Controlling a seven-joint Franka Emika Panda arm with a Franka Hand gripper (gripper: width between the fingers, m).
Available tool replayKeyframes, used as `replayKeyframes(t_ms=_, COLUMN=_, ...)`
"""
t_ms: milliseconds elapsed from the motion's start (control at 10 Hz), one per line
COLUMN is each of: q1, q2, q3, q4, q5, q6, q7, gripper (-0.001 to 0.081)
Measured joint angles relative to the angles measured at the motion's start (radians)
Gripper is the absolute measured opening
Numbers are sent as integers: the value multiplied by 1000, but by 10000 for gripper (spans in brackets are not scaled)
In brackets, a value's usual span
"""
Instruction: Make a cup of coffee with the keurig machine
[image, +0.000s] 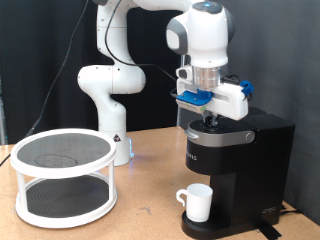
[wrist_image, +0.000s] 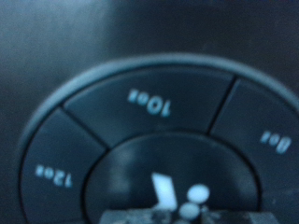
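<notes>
On the tabletop at the exterior view's right we find the keurig machine (image: 235, 160), boxy, matte black and lid down, which we judge heavy, rigid and best worked by pressing its size buttons (wrist_image: 149, 101), marked 12oz, 10oz and 8oz. Beneath its spout the cup (image: 197, 202), white, glossy ceramic, strikes us as light, slippery, breakable, best held by the rim. Directly atop the lid sits the gripper (image: 212, 117); we cannot tell whether its fingers are parted or closed.

Place: a robotics lab, staged for testing.
Backdrop: black curtain (image: 40, 50) hung behind everything.
Fixture: white robot arm (image: 110, 80) mounted at a wooden desk (image: 140, 215).
Props: black coffee maker (image: 235, 165), white mug (image: 196, 202), two-tier white mesh rack (image: 63, 175).
Cabling: wires trailing behind the arm.
</notes>
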Motion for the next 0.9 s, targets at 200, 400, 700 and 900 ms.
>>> replayKeyframes(t_ms=200, q1=1, q2=22, q3=3, q4=35, q5=12, q6=-91, q7=-1, gripper=0)
replayKeyframes(t_ms=400, q1=-1, q2=62, q3=1, q4=91, q5=20, q6=-207, q7=1, gripper=0)
replayKeyframes(t_ms=700, q1=-3, q2=83, q3=-2, q4=115, q5=23, q6=-218, q7=6, gripper=0)
replayKeyframes(t_ms=900, q1=-3, q2=80, q3=-2, q4=105, q5=23, q6=-156, q7=6, gripper=0)
